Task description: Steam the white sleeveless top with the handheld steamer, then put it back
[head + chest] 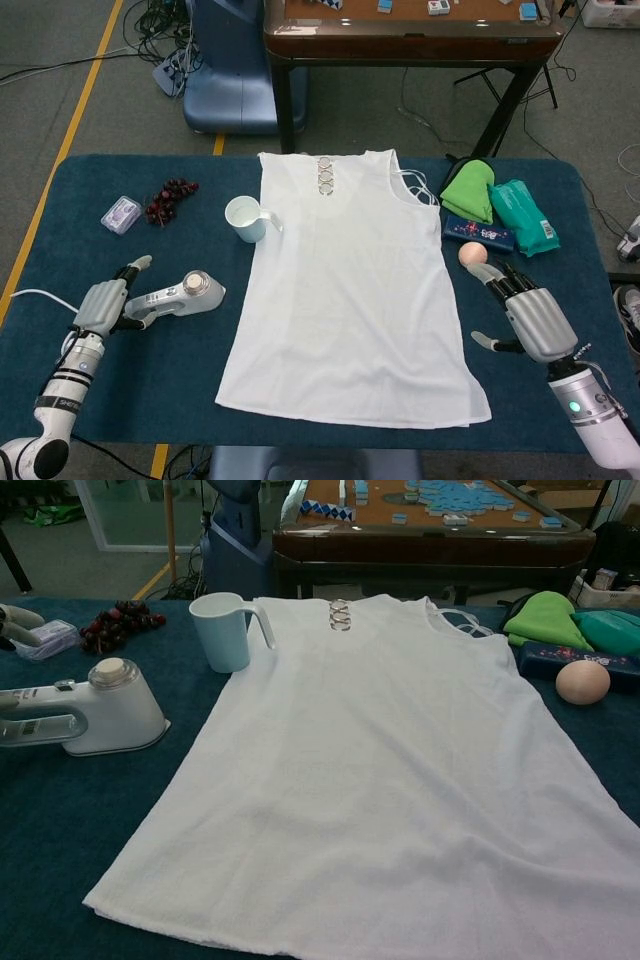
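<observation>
- The left robot hand [100, 304] sits at the worktop's [330, 440] left edge with its fingers spread, holding nothing. It lies just beside the handle end of the steamer, so by my reading the tool has been set down or not taken up.
- The handheld steamer [180, 296] stands upright on its base on the blue cloth, between that hand and the top. Its long axis runs left to right, handle toward the left hand, round head toward the garment. It is free of any grip, well placed for a grasp along the handle.
- A pale mug [244, 218] stands upright just off the top's left shoulder; grapes [168, 198] lie further left.
- The white sleeveless top [350, 290] is spread flat mid-worktop, neck away from the robot, hem near it, long axis front to back. Flat like this, it offers its whole front to the steam.
- The right robot hand [528, 318] hovers open beside the hem's right side, holding nothing, near a peach-coloured ball [472, 254].
</observation>
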Robot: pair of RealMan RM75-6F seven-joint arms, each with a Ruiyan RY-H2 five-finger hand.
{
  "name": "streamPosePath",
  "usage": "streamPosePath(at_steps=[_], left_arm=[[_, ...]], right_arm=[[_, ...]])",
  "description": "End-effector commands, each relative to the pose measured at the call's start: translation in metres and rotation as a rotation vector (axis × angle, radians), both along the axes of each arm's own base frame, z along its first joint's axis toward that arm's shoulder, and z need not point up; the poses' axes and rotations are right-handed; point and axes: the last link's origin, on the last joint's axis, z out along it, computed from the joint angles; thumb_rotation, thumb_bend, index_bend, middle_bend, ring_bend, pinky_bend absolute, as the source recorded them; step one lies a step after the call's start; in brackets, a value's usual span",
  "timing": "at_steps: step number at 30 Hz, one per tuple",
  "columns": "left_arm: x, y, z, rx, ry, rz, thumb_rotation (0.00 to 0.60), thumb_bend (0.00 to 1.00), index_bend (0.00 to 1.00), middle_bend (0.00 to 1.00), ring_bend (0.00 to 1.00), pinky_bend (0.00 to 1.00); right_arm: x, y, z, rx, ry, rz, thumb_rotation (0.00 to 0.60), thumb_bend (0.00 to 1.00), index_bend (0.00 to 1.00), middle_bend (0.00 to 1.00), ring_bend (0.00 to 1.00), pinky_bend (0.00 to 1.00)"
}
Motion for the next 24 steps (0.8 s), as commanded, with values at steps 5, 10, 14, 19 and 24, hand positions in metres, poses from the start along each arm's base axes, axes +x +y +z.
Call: streamPosePath(at_steps=[5, 10, 14, 19, 24], left_arm=[[-0.015, -0.045, 0.038, 0.189, -0.015, -0.065, 0.600, 0.22, 0.07, 0.17, 0.17, 0.36], [-0.023, -0.070, 0.048, 0.262, 0.035, -0.096, 0.600, 0.22, 0.12, 0.20, 0.19, 0.36], [-0.028, -0.089, 0.051, 0.293, 0.040, -0.091, 0.600, 0.22, 0.14, 0.23, 0.20, 0.36], [-0.032, -0.109, 0.052, 0.301, 0.083, -0.079, 0.600, 0.22, 0.16, 0.23, 0.20, 0.36], [-0.033, -0.124, 0.052, 0.310, 0.092, -0.060, 0.600, 0.22, 0.17, 0.23, 0.20, 0.36]], right_arm=[[-0.023, 0.010, 0.009, -0.023, 0.025, -0.093, 0.600, 0.22, 0.12, 0.22, 0.08, 0.22], [-0.029, 0.017, 0.009, -0.044, 0.034, -0.117, 0.600, 0.24, 0.12, 0.23, 0.09, 0.22], [-0.035, 0.022, 0.012, -0.065, 0.034, -0.145, 0.600, 0.26, 0.12, 0.25, 0.11, 0.22], [-0.037, 0.028, 0.012, -0.073, 0.043, -0.155, 0.600, 0.26, 0.12, 0.26, 0.11, 0.22], [-0.037, 0.031, 0.013, -0.084, 0.045, -0.157, 0.600, 0.26, 0.12, 0.26, 0.11, 0.22]])
